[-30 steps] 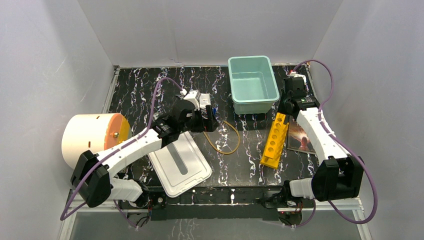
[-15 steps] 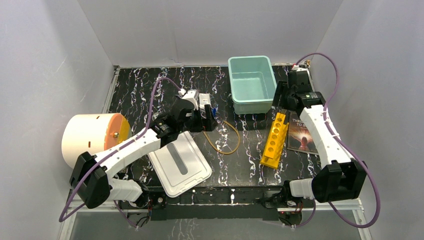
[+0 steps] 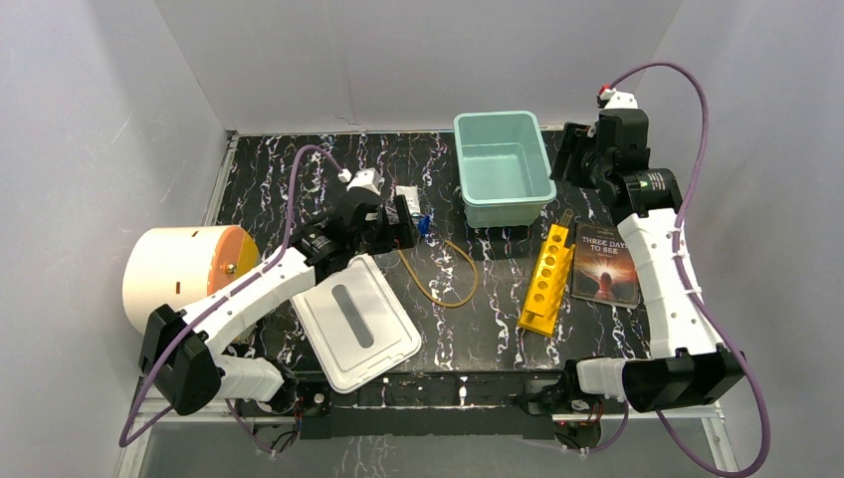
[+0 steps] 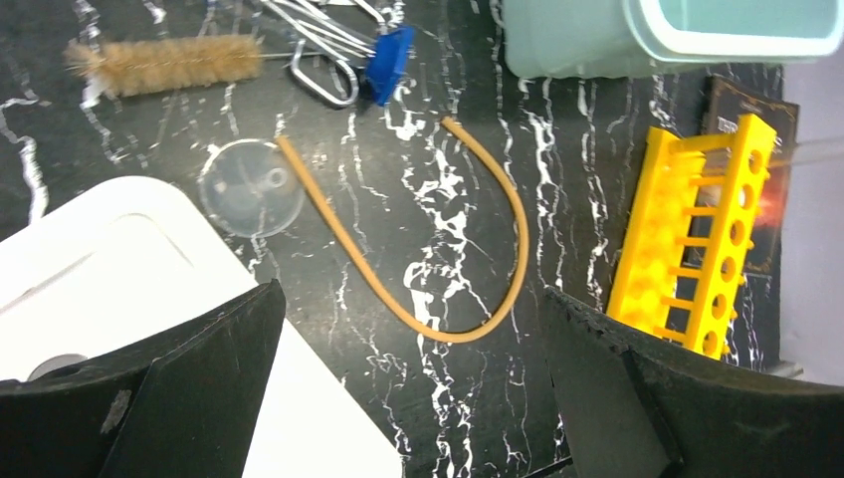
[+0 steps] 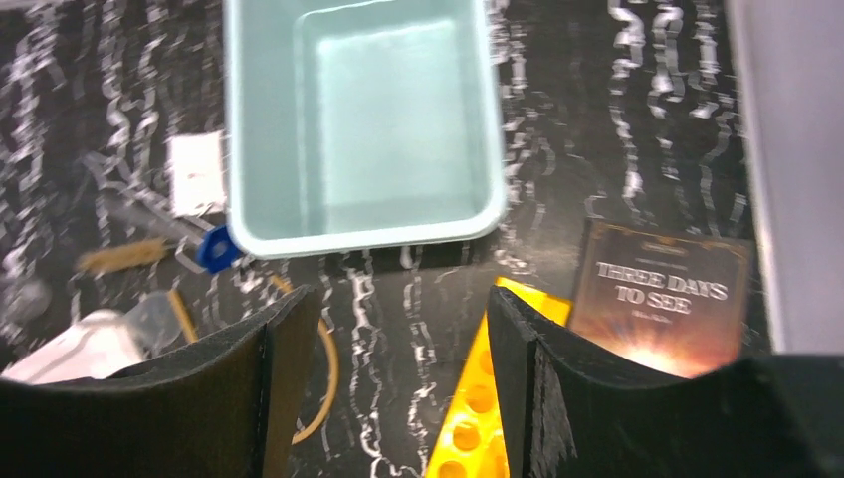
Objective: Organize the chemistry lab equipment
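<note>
Black white-veined tabletop (image 3: 269, 169), pale grey walls (image 3: 398, 60), left fingers (image 4: 179, 398) wide, right fingers (image 5: 149, 398) wide

amber tubing loop (image 4: 453, 339) beside clear funnel (image 4: 249, 186)

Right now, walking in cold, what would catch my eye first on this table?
The big cream cylinder with an orange face, lying at the left edge, and the mint-green bin at the back. Then the bright yellow rack right of centre, beside a dark book.
</note>
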Controlling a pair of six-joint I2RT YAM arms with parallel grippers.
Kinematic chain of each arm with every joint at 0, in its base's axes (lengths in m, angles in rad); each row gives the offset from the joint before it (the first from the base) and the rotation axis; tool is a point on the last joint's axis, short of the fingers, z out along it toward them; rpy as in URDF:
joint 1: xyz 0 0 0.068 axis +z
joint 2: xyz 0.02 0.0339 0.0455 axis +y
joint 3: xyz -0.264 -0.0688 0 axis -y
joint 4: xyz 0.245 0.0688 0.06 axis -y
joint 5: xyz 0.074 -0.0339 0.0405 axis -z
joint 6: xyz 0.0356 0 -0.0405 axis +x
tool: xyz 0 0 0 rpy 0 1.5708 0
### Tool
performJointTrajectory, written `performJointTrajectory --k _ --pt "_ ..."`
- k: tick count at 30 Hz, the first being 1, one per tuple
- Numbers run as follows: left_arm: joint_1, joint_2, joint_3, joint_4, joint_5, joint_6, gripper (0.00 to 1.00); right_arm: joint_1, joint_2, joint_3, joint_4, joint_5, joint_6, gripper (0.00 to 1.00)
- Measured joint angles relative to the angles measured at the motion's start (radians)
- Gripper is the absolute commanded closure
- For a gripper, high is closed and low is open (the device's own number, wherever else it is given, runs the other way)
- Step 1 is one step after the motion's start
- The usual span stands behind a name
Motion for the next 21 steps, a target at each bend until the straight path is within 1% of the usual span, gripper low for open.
performJointTrajectory --k 2,5,11,18,21 --pt "0.021 -0.011 -0.005 -0.026 -0.011 -0.017 0.02 0.026 -0.001 0.0 0.006 -0.043 -0.002 0.3" --pt "0.06 -0.038 -0.015 -0.062 -0.021 -0.042 0.02 0.097 0.002 0.0 0.013 -0.082 -0.001 0.3" --pt "0.12 -0.093 -0.041 -0.108 -0.038 -0.078 0.02 0.314 0.032 -0.022 0.051 -0.072 0.011 0.32" --pt "0.177 -0.174 -0.042 -0.174 -0.09 -0.135 0.02 0.6 0.111 -0.19 0.101 -0.014 0.074 0.31" --pt "0.197 -0.211 -0.043 -0.189 -0.105 -0.15 0.02 0.688 0.156 -0.275 0.126 -0.008 0.095 0.32"
